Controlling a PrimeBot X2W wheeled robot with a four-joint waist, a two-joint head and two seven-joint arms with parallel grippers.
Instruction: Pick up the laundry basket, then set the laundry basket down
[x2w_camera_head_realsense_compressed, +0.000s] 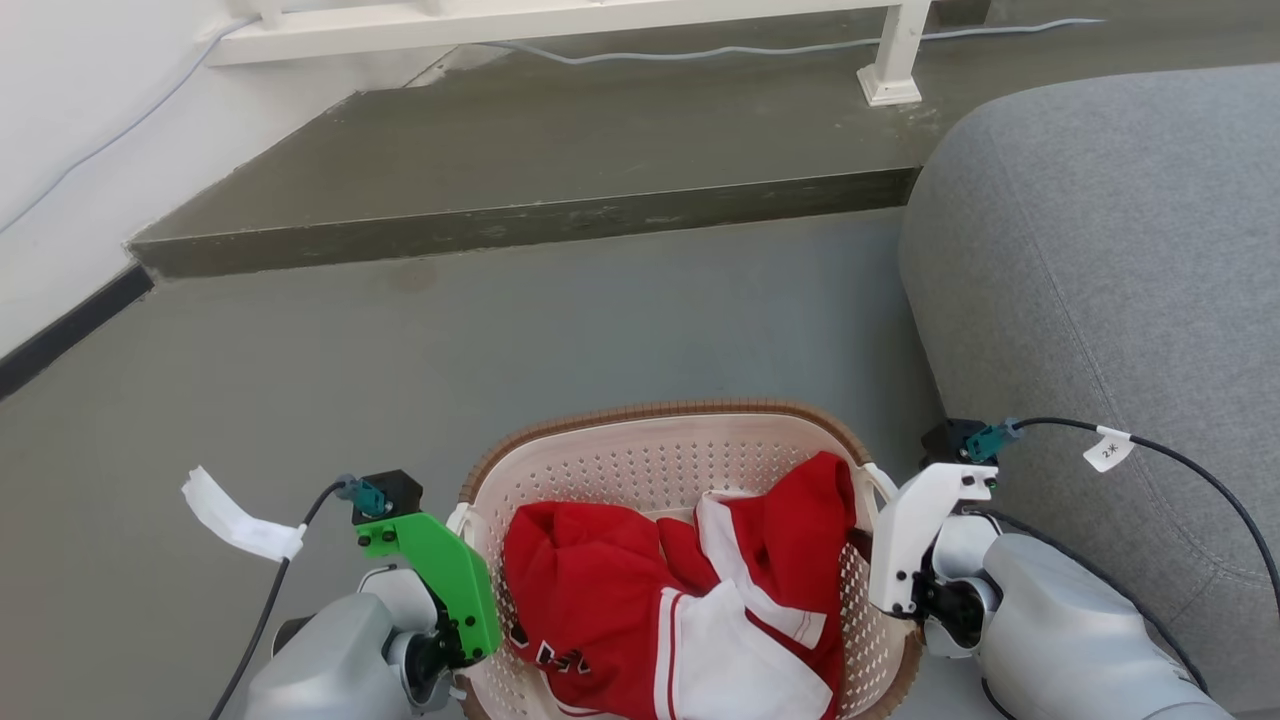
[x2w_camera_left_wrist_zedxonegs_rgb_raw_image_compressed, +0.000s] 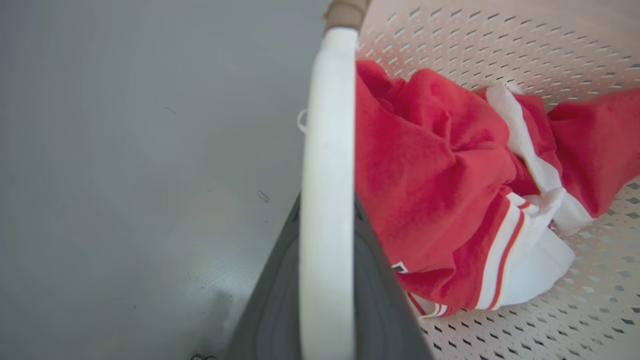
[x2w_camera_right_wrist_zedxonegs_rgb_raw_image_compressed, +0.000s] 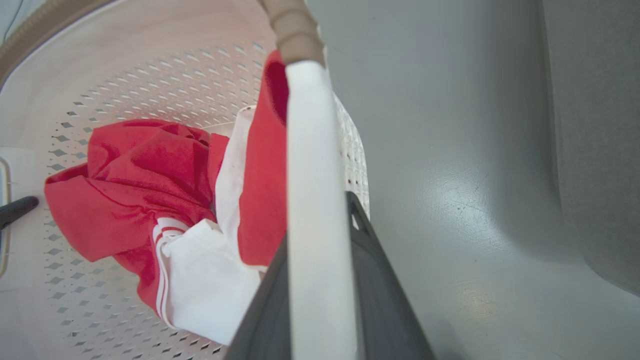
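Note:
The laundry basket (x2w_camera_head_realsense_compressed: 640, 462), cream-white and perforated with a brown woven rim, sits low in the middle of the head view between my two arms. A red and white garment (x2w_camera_head_realsense_compressed: 680, 600) lies inside it. My left gripper (x2w_camera_head_realsense_compressed: 462, 640), under its green mount, is shut on the basket's left white handle (x2w_camera_left_wrist_zedxonegs_rgb_raw_image_compressed: 327, 150), with a dark finger on either side of the bar. My right gripper (x2w_camera_head_realsense_compressed: 900, 600), under its white mount, is shut on the right white handle (x2w_camera_right_wrist_zedxonegs_rgb_raw_image_compressed: 312, 150) in the same way. I cannot tell whether the basket's bottom touches the grey floor.
A grey sofa (x2w_camera_head_realsense_compressed: 1120, 300) stands close on the right, almost against my right arm. Ahead runs a raised dark step (x2w_camera_head_realsense_compressed: 520, 190) with a white frame leg (x2w_camera_head_realsense_compressed: 893, 60) and a cable on it. A white wall borders the left.

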